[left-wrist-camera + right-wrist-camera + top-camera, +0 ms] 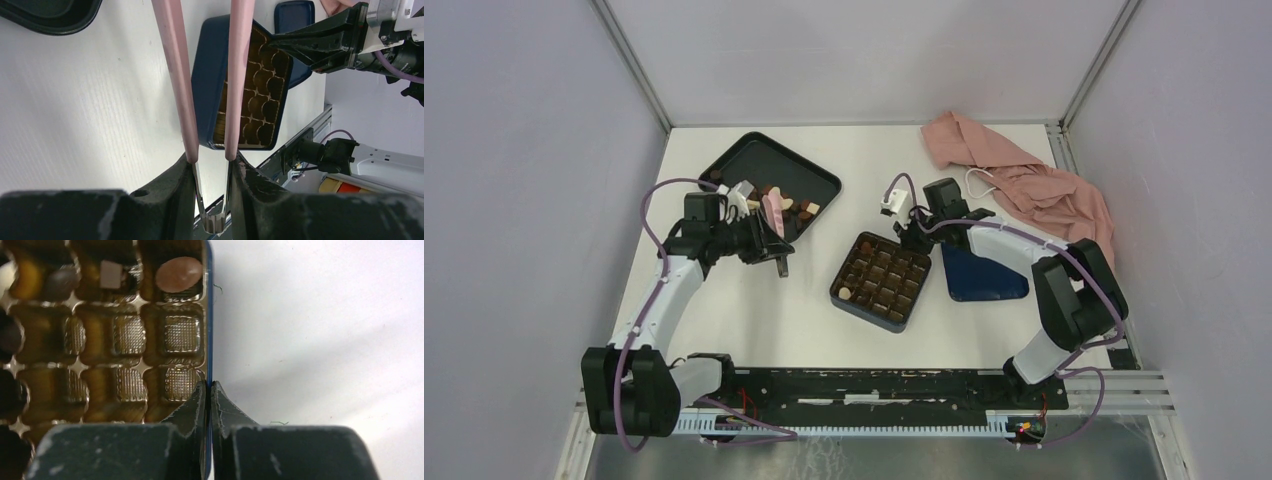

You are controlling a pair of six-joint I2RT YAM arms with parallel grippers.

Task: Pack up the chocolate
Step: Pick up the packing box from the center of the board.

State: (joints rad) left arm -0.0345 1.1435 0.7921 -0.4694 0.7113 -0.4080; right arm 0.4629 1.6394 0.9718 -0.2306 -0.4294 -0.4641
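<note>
Toward the far-left corner of the counter lies a black rectangular plastic tray [754,160] carrying the loose chocolate pieces [789,205], which are dark brown, light brown and cream-white. A few more sit in the dark blue square box with a gold gridded liner [836,292] at the counter's middle. Among them are a light brown oval piece [178,272] in a cell along the rim and a cream piece [846,293] at the box's near-left corner. Left gripper [212,162]: clamped on the joined end of long pink tongs [175,75], whose two arms stand apart. Their tips reach over the tray's middle; whether a piece lies between them cannot be told. Right gripper [210,387]: jaws closed on the thin wall of the box at its far-right corner, steadying it. A dark blue flat lid [984,275] lies beside the box toward the right edge, and a crumpled pink cloth [1024,180] at the far-right corner. Handling, as judged: each piece is light, rigid and smooth, and far smaller than a finger. It is likely to slip, or to mar under a hard squeeze. It is best taken across its sides by the tong tips with gentle pressure and lowered level into an empty cell.
</note>
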